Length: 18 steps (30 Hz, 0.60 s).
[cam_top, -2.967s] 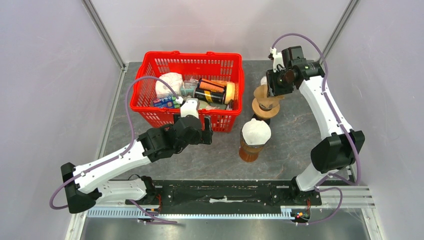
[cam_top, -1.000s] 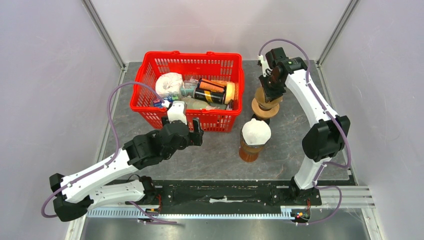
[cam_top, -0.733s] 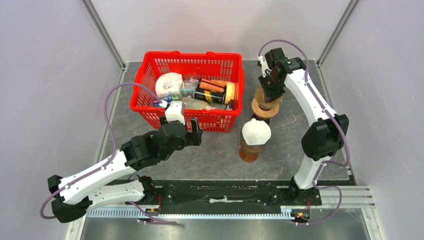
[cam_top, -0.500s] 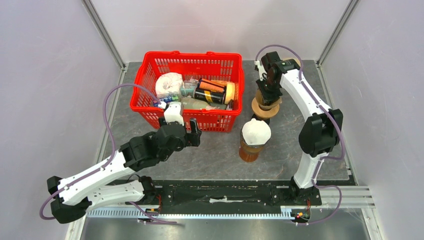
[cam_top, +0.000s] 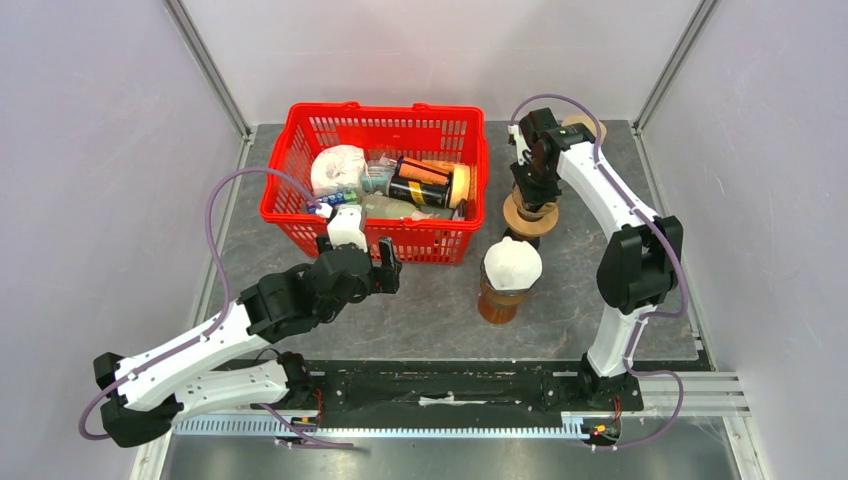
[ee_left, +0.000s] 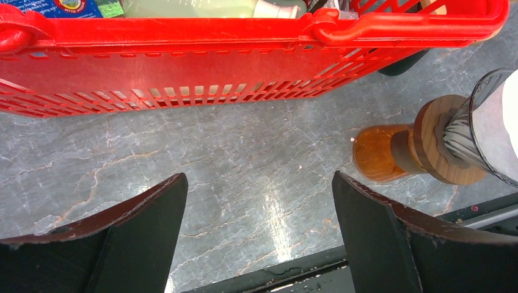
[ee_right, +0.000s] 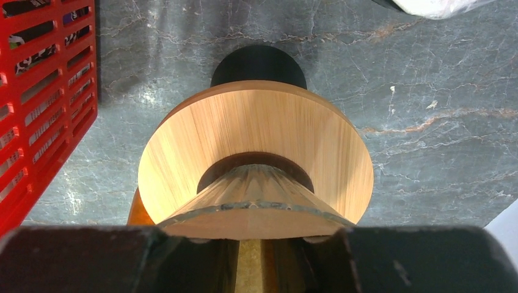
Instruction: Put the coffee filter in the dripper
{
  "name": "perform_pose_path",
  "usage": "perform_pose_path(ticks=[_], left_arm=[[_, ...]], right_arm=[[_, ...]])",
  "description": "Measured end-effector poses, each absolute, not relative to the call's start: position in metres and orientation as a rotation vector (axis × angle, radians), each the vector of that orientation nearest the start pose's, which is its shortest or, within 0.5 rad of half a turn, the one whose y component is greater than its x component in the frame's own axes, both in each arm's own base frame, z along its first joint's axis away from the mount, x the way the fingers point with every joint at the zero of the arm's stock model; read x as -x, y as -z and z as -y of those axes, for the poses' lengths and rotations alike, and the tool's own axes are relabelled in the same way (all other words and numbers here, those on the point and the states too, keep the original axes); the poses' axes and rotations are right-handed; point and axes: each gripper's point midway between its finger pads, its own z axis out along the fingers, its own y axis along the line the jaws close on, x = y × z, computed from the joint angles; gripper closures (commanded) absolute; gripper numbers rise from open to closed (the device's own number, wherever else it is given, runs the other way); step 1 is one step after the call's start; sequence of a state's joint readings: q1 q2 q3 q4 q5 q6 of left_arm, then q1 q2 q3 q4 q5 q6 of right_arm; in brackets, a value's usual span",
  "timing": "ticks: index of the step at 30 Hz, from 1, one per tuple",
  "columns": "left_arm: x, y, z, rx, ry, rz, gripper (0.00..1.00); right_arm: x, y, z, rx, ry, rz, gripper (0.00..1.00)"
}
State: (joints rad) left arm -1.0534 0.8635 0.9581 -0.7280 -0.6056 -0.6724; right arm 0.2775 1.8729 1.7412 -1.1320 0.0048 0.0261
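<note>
The table is grey veined stone with a soft sheen. The basket is glossy red plastic. The dripper pairs a smooth, fine-grained wooden collar with ribbed clear glass. Between the matt black jaws of the right gripper, the coffee filter looks like tan paper.

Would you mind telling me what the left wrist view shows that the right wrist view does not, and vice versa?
Only the left wrist view shows the left end effector, its fingers wide apart and empty, and an amber carafe carrying a wood-collared glass dripper. Only the right wrist view shows a second dripper with a wooden collar, close up from above, a round black base beyond it, and the right end effector at its glass rim. Both share the red basket and the grey marble table.
</note>
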Motion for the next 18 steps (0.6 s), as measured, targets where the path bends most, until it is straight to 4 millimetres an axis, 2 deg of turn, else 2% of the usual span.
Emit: perform_pose_path(ticks=[3,8,15,18], left_arm=[[-0.195,-0.233,0.183,-0.071,0.376,-2.1,0.05],[-0.195,-0.233,0.183,-0.071,0.376,-2.1,0.05],[-0.194,-0.235,0.182,-0.066,0.386,-2.094,0.05],[-0.192,-0.239,0.179,-0.06,0.4,-2.083,0.05]], right_arm=[[-0.371,-0.146,-0.105,0.342,-0.055,-2.802,0.64],[-0.378,-0.165,-0.106,0.316,-0.053,-2.754,0.54],[-0.385,-0.213,-0.107,0.276,-0.077,-2.619,0.43],[-0.384,-0.227,-0.106,0.267,-0.08,-2.583,0.38]])
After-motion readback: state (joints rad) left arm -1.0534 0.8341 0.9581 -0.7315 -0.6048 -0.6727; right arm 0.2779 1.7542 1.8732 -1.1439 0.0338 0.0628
